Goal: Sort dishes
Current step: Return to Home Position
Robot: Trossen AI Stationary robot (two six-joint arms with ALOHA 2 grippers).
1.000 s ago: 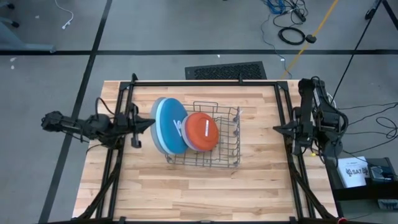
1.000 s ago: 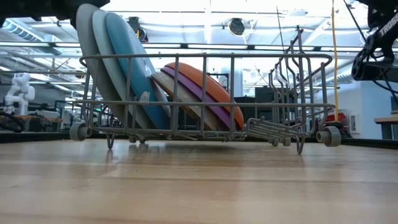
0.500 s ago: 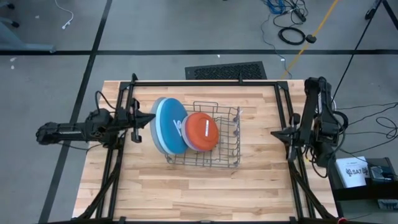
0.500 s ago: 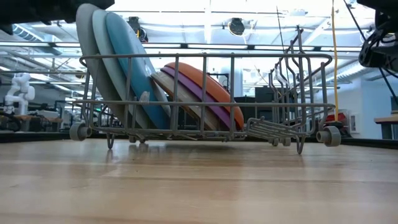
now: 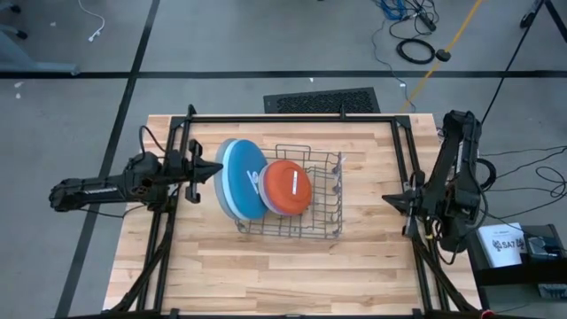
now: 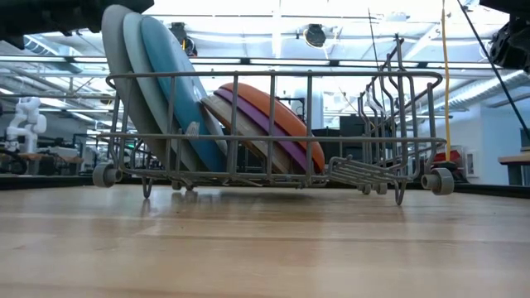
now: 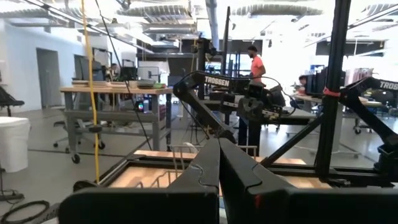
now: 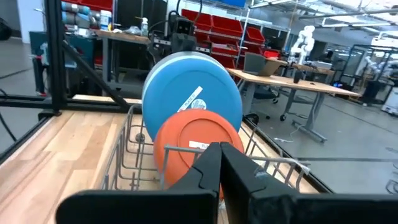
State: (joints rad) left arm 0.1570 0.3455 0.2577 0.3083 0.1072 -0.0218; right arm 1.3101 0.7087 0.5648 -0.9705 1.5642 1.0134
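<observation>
Wooden table (image 5: 266,283) under a black frame, busy workshop behind it, nothing fancy. On the left, the left gripper (image 5: 211,175) is held over the table's left side, just beside the big plates. Its fingers are pressed together with nothing between them. That arm is laid out long and nearly flat, with its far end past the table's left edge.

All the dishes are stood on edge in the dish rack (image 5: 332,190). The grey plate (image 6: 112,50), light blue plate (image 6: 132,58) and darker blue plate (image 6: 170,74) are leaned at the left end. Next come the beige-grey plate (image 6: 217,112), purple plate (image 6: 257,124) and orange-red plate (image 6: 281,116).

On the right, the right gripper (image 5: 387,198) is pointed at the rack from well apart, also closed and empty, with its arm folded up by the right rail.

So the sorting looks done, and the next step is judged to be the right gripper going to the rack. The rack itself looks to be grabbed next. The right arm just needs to be reached out to the rack's right end, with the left arm kept beside the plates.
</observation>
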